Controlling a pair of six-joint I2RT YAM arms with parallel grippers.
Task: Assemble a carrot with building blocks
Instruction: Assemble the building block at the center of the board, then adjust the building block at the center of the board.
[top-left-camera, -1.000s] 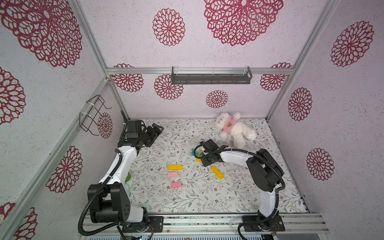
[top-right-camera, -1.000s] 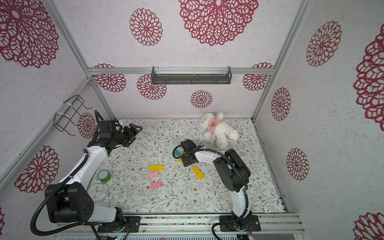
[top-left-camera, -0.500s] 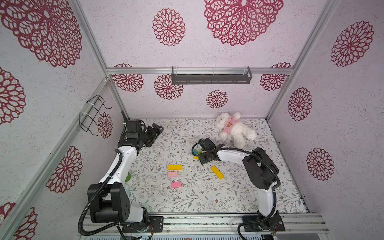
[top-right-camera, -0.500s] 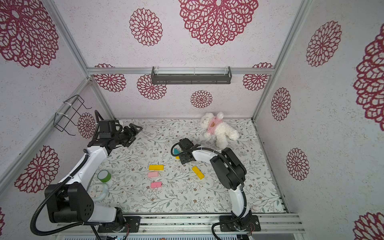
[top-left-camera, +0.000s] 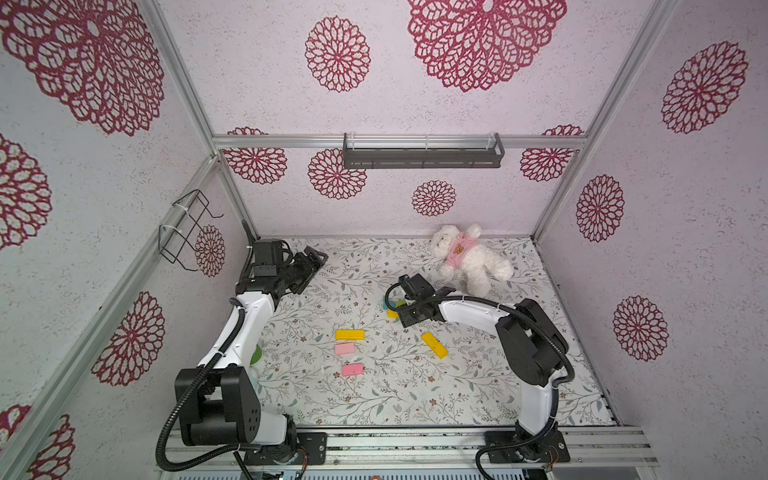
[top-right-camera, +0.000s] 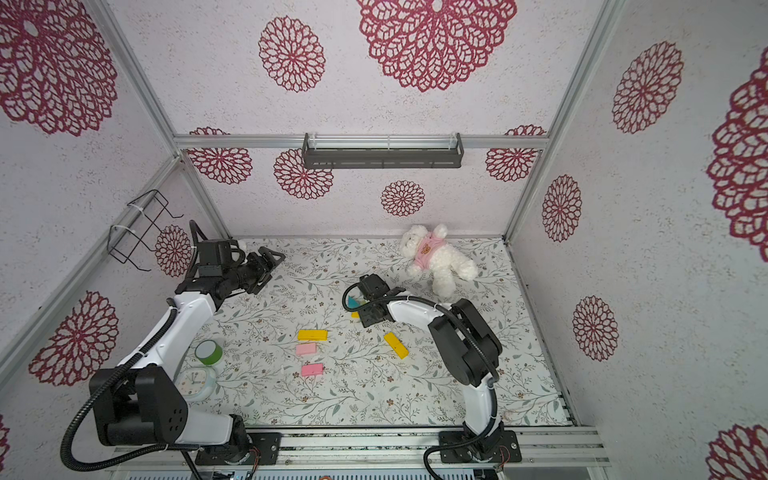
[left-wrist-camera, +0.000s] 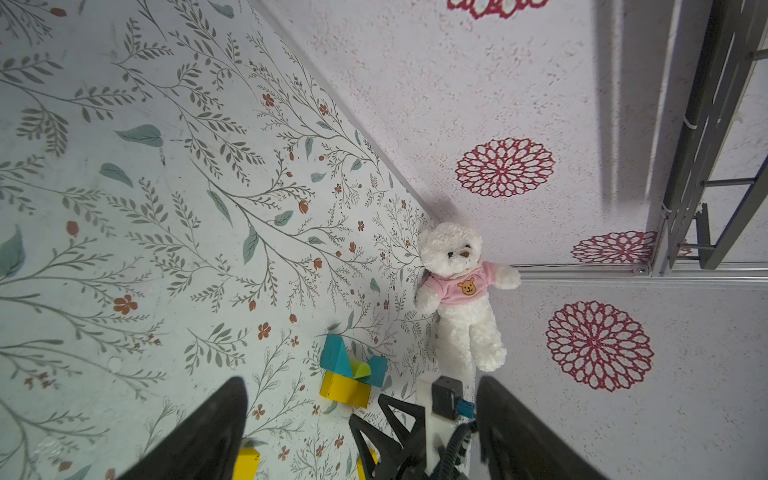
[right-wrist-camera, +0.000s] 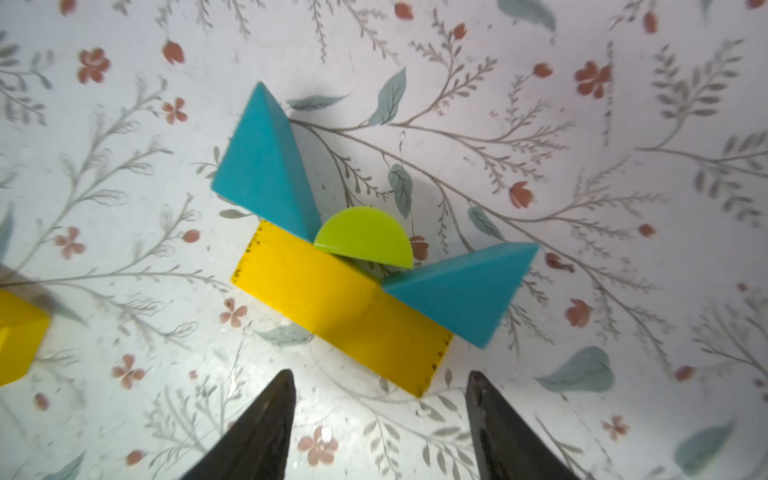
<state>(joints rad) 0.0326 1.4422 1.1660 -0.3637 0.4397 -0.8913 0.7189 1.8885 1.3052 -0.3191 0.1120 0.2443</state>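
Right gripper (right-wrist-camera: 380, 374) open, empty; carrot top (left-wrist-camera: 345, 388) (yellow bar (right-wrist-camera: 340, 307), teal triangles (right-wrist-camera: 266, 166), green piece (right-wrist-camera: 365, 237)) just ahead of its tips. Left gripper (top-left-camera: 316, 257) open too. Next we need a second bar (top-left-camera: 434, 345), butted flush.

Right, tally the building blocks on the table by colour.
Yellow bars: 3
Pink rectangles: 2
Teal triangles: 2
Lime-green half-round: 1
Total: 8
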